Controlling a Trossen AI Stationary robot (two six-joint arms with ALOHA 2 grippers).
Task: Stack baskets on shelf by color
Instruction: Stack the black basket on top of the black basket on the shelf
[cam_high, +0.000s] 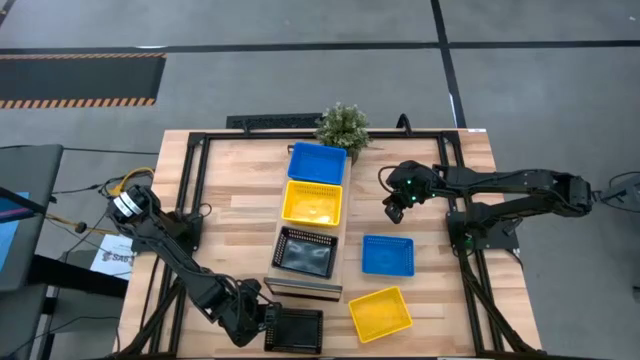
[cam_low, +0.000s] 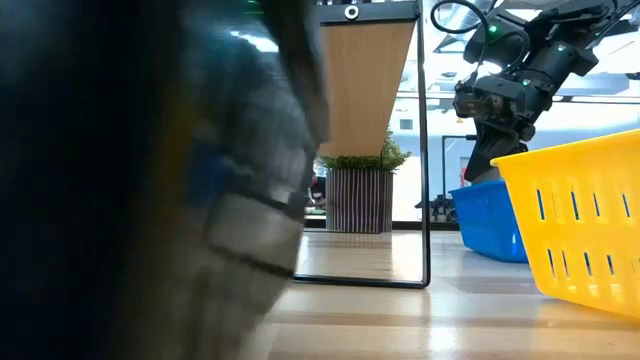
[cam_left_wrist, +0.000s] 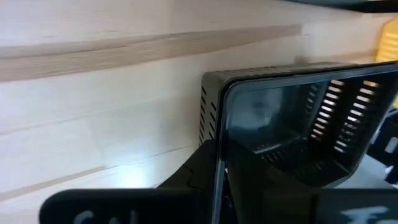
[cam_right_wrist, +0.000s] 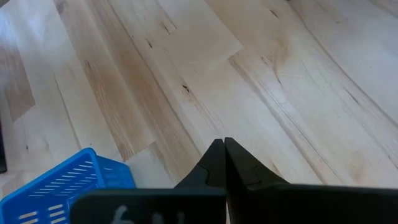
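Note:
A blue basket (cam_high: 318, 163), a yellow basket (cam_high: 312, 203) and a black basket (cam_high: 306, 252) sit in a row on the shelf (cam_high: 303, 288). Another blue basket (cam_high: 388, 255) and another yellow basket (cam_high: 380, 313) rest flat on the tabletop to the shelf's right. My left gripper (cam_high: 268, 325) is at the table's near edge, shut on a second black basket (cam_high: 295, 328). My right gripper (cam_high: 393, 211) hangs shut above bare table, just beyond the loose blue basket. In the low view, a dark blur fills the left half. My left gripper (cam_left_wrist: 217, 180) grips the black basket by one end wall (cam_left_wrist: 219, 134), coming steeply down from the table's left. One finger (cam_left_wrist: 199, 171) lies on the wall's outer face; the other lies on its inner face. I cannot tell if the basket is clear of the table.
A potted plant (cam_high: 343, 127) stands at the shelf's far end. A dark metal frame (cam_high: 190, 190) runs around the table's edges. Bare wood lies between the shelf and the left frame rail. In the low view, the yellow basket (cam_low: 580, 230) and the blue basket (cam_low: 490, 215) stand at right.

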